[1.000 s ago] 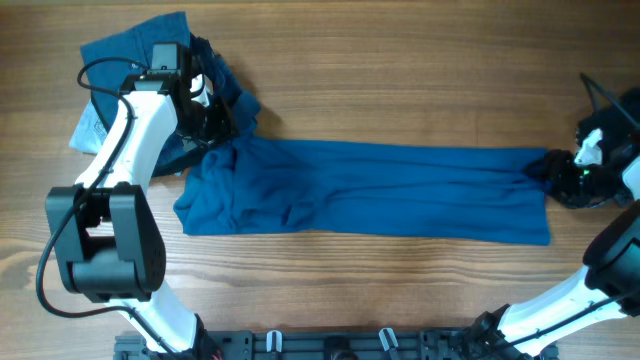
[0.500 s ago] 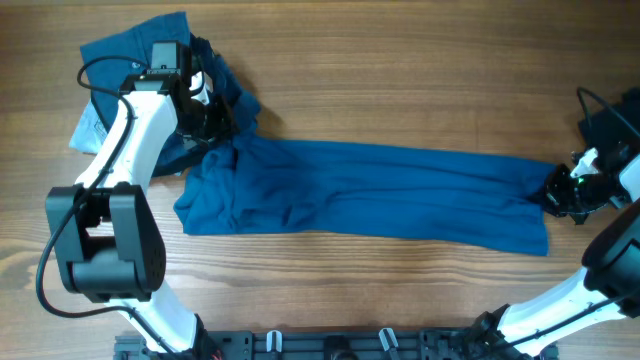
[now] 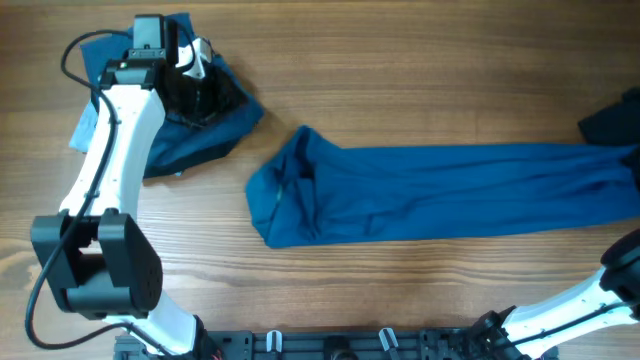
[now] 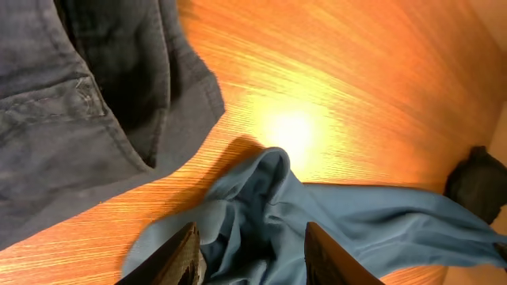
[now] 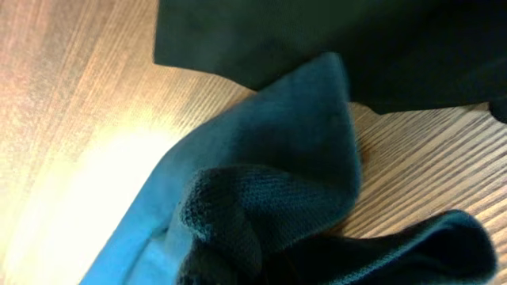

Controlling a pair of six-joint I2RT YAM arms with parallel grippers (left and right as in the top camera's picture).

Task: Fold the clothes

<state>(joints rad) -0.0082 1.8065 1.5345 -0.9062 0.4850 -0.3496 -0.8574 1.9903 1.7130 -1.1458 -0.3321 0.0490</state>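
A long medium-blue shirt (image 3: pixel 430 195) lies stretched across the table, from its bunched left end to the right edge of the overhead view. That right end is gathered into a dark bunched fold (image 5: pixel 269 166) filling the bottom of the right wrist view. My right gripper is shut on it, its fingers buried in the fabric and out of the overhead view. The darker navy trousers (image 3: pixel 190 140) lie crumpled at the back left. My left gripper (image 3: pixel 200 90) hovers over them, open, with nothing between its fingers (image 4: pixel 186 257). Near the trousers lies the shirt's left end (image 4: pixel 333 222).
A pale blue piece of cloth (image 3: pixel 85 125) pokes out left of the trousers. A dark cloth (image 3: pixel 612 122) lies at the far right edge, also filling the top of the right wrist view (image 5: pixel 356 39). Bare wood table (image 3: pixel 400 80) stretches between the arms.
The shirt slid right, its left end leaving the trousers. My left gripper opened a little more and rose. The right gripper shut and pulled out of the overhead view.
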